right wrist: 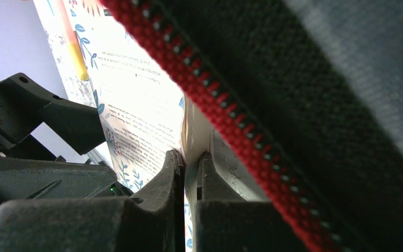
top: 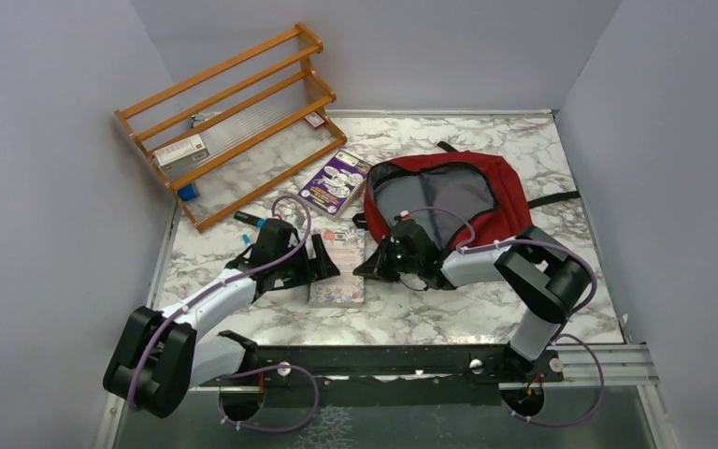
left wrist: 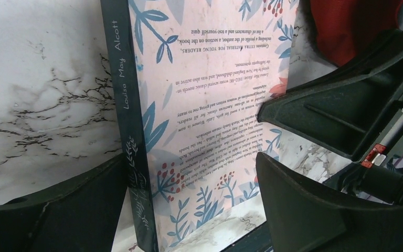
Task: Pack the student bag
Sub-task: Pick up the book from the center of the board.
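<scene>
Book [top: 338, 271] left of student bag [top: 486, 192], rack [top: 234, 120] behind

- Wooden rack [top: 234, 122]: it stands far beyond the left claw [top: 323, 260] and to its left, close to the wall.
- White and red box [top: 183, 152]: it lies on the rack, with a small blue thing [top: 187, 192] near it.
- Purple book [top: 335, 181]: it lies flat, beyond the left claw, between the claw and the rack.
- Dark pen [top: 252, 221]: it lies to the left of the left claw.
- Tabletop [top: 411, 318]: white marble with grey veins, under all these things.
</scene>
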Motion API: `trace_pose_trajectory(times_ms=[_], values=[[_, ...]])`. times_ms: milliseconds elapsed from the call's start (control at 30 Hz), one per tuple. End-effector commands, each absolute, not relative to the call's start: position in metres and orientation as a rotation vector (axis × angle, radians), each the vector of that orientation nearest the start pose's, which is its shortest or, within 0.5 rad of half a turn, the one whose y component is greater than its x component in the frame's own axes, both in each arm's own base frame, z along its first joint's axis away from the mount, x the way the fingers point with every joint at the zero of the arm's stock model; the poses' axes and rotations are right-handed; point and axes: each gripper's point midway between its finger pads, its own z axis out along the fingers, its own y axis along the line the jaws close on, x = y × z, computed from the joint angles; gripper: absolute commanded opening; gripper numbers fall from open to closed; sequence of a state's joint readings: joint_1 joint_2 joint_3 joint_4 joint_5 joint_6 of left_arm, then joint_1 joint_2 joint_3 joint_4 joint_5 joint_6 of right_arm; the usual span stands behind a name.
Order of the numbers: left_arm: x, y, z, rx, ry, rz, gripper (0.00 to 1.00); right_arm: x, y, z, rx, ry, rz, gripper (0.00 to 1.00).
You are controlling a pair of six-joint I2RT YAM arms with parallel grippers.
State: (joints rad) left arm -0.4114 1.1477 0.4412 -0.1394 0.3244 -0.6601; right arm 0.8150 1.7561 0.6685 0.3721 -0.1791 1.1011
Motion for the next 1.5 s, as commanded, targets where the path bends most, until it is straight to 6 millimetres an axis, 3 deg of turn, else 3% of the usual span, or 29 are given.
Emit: trace_pose_trajectory(times_ms=[0, 267, 533, 667, 733, 767, 933, 1000, 1167, 1233, 1367, 1467], values=[[0.201, -0.188, 0.048, -0.168, 2.543, -0.968, 0.87, 0.172, 0.248, -0.087, 0.350, 2.900, 0.547, 0.01], [0.191, -0.214, 0.069, -0.133, 2.429, -1.270, 0.60, 0.171, 0.250, -0.087, 0.349, 2.900, 0.572, 0.01], [0.202, -0.220, 0.102, -0.058, 2.310, -1.308, 0.34, 0.175, 0.251, -0.083, 0.309, 2.883, 0.573, 0.01], [0.209, -0.218, 0.109, -0.039, 2.300, -1.259, 0.12, 0.185, 0.256, -0.064, 0.249, 2.794, 0.643, 0.01], [0.215, -0.216, 0.115, -0.015, 2.298, -1.216, 0.01, 0.192, 0.260, -0.047, 0.189, 2.730, 0.690, 0.08], [0.219, -0.215, 0.117, 0.002, 2.298, -1.184, 0.00, 0.195, 0.261, -0.038, 0.155, 2.700, 0.701, 0.15], [0.238, -0.200, 0.145, 0.128, 2.305, -0.966, 0.00, 0.215, 0.260, 0.028, -0.020, 2.520, 0.711, 0.44], [0.247, -0.196, 0.171, 0.210, 2.258, -0.898, 0.00, 0.225, 0.252, 0.061, -0.060, 2.433, 0.664, 0.54], [0.264, -0.188, 0.237, 0.350, 2.106, -0.770, 0.00, 0.241, 0.238, 0.163, -0.163, 2.154, 0.651, 0.73], [0.269, -0.189, 0.261, 0.387, 2.047, -0.755, 0.00, 0.246, 0.231, 0.207, -0.239, 2.005, 0.628, 0.75], [0.273, -0.202, 0.300, 0.522, 1.938, -0.796, 0.00, 0.262, 0.197, 0.288, -0.256, 1.792, 0.444, 0.74], [0.267, -0.219, 0.329, 0.672, 1.837, -0.883, 0.00, 0.269, 0.179, 0.334, -0.271, 1.675, 0.330, 0.74]])
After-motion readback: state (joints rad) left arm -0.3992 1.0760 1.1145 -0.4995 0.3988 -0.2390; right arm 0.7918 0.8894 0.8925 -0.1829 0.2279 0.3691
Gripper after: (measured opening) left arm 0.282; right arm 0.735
